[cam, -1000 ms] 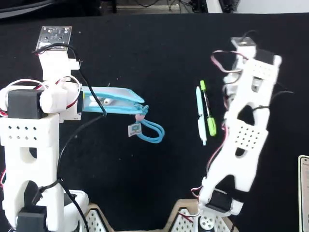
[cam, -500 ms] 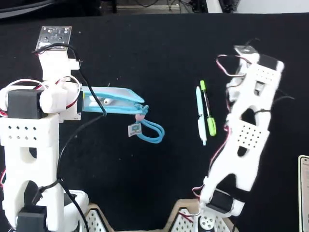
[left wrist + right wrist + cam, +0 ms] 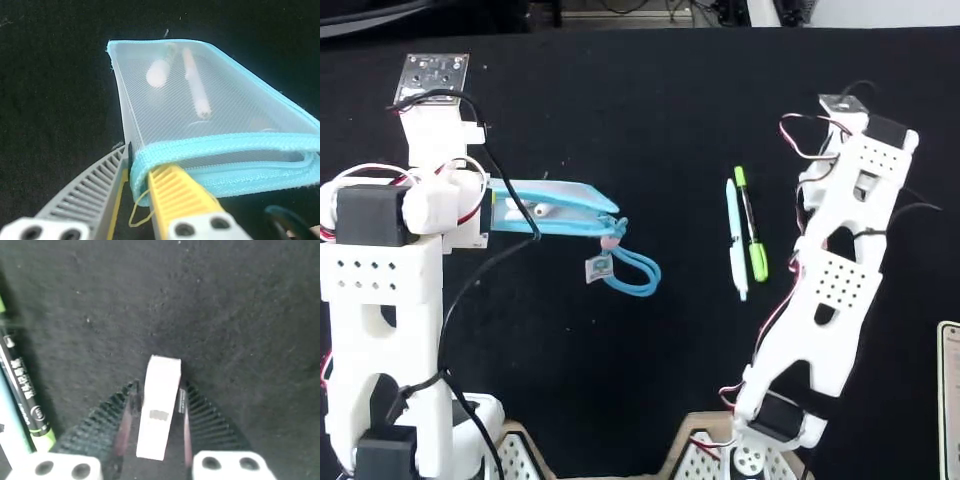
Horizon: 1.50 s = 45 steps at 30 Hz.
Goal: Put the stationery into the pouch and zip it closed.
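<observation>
The mesh pouch [image 3: 555, 205] sits at the left of the black worktop [image 3: 650, 100], with two white items inside. The left tool [image 3: 137, 165] is clamped on its zip edge. The right tool [image 3: 158, 388] is open around a white block [image 3: 159, 407], near a pale blue pen [image 3: 735, 240] and a green pen [image 3: 755, 250].

Robotics lab bench, rigged for tabletop trials

A table [image 3: 640, 90] draped in black cloth carries two white plastic arms, the left arm [image 3: 380, 300] and the right arm [image 3: 840, 270], based at its near edge. Bare red and black servo wires [image 3: 785, 130] loop along their links. A perforated metal plate [image 3: 432, 78] sits at the far left, loose cables [image 3: 620, 8] trail beyond the far edge, and a card [image 3: 950, 400] lies at the right edge.
</observation>
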Tool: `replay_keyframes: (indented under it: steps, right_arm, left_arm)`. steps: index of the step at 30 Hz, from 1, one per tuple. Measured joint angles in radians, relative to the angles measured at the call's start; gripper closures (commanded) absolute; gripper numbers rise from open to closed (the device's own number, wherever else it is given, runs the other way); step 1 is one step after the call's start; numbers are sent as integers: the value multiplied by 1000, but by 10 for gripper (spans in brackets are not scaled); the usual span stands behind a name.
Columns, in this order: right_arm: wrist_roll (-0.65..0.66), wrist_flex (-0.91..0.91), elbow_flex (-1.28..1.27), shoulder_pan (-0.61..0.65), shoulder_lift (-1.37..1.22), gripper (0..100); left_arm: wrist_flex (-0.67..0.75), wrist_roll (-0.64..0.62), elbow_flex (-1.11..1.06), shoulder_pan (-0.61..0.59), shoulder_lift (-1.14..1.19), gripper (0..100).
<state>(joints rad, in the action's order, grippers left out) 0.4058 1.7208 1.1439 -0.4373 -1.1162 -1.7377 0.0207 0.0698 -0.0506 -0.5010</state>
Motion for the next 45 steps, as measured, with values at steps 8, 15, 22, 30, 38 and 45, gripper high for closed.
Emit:
replay_keyframes:
  steps: [8,15,22,30,38,45]
  right_arm:
    - [-8,0,0,0,0,988]
    - [-84,9,28,-3,23,988]
    - [-89,9,-166,-6,253,988]
    - [-69,9,-569,28,661,988]
    - [-52,-12,-974,192,1115,988]
    - [-68,-153,-1349,405,1585,987]
  left_arm:
    - [0,0,0,0,0,970]
    - [0,0,0,0,0,970]
    - [0,0,0,0,0,970]
    - [0,0,0,0,0,970]
    - [0,0,0,0,0,970]
    - [0,0,0,0,0,970]
